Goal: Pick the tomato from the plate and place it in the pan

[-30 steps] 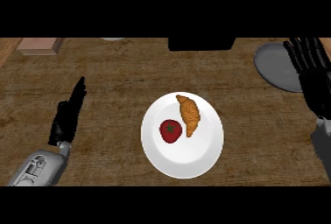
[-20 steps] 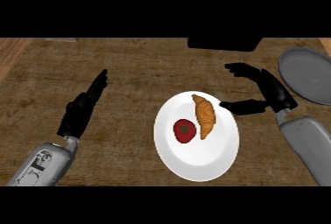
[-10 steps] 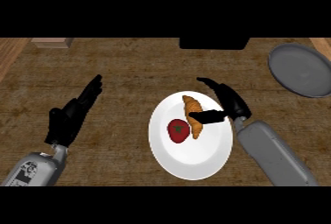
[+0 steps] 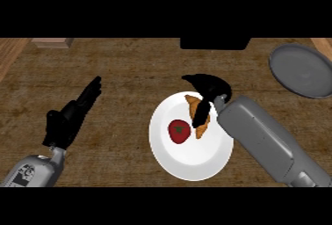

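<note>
Moved left over the plate (image 4: 194,165) since half a second ago: right hand (image 4: 209,88), fingers pointing down across the croissant (image 4: 198,115), seemingly relaxed, gripping nothing. Tomato (image 4: 179,131) on plate's left half, just beside croissant. Pan (image 4: 303,70) far right. Left hand (image 4: 73,115) open, resting left.

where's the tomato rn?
Head view: the tomato sits on the white plate, left of the croissant, near the counter's middle. The right hand hovers over the plate's upper edge, not touching the tomato.
</note>
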Controlling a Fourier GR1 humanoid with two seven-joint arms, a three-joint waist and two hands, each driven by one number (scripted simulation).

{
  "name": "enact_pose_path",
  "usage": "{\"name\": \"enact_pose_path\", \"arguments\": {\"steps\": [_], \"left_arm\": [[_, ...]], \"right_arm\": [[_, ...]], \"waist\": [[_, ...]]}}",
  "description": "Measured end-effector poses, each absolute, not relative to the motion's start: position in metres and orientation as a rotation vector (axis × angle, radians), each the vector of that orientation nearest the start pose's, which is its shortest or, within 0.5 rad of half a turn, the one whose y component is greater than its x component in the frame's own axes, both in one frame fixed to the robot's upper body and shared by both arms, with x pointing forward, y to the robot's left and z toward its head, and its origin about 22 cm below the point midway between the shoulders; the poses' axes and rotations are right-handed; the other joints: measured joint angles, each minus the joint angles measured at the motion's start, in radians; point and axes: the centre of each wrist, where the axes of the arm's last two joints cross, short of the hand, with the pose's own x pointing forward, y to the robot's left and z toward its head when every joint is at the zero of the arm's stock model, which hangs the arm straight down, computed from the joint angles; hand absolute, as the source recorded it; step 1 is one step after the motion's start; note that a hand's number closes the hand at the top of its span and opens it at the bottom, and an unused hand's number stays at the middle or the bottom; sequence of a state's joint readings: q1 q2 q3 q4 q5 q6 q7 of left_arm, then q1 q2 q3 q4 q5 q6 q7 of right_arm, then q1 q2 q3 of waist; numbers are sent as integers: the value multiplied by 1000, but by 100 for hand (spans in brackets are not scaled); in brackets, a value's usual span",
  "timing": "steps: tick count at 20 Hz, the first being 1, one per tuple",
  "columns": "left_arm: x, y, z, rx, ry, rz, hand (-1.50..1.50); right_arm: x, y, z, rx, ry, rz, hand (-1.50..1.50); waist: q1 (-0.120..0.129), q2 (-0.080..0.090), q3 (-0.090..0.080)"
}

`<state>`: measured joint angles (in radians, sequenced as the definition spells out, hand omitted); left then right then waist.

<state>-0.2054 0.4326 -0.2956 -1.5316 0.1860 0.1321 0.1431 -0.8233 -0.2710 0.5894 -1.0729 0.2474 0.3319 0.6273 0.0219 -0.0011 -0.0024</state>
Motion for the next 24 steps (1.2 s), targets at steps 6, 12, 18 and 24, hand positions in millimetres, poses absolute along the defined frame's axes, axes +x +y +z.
{"name": "enact_pose_path", "arguments": {"steps": [6, 12, 18, 24], "left_arm": [[277, 248, 50, 80, -1509, -368, 0], [280, 247, 54, 86, -1502, -363, 0], [278, 255, 53, 86, -1494, -360, 0], [270, 251, 51, 91, -1498, -353, 0]], "right_arm": [[380, -57, 110, -374, -694, 1503, -150], [376, -22, 109, -323, -620, 1560, -150], [373, -9, 104, -371, -574, 1587, -150], [371, -16, 97, -413, -543, 1615, -150]], "waist": [[2, 1, 1], [-9, 1, 1], [-12, 0, 2], [-17, -1, 2]]}}
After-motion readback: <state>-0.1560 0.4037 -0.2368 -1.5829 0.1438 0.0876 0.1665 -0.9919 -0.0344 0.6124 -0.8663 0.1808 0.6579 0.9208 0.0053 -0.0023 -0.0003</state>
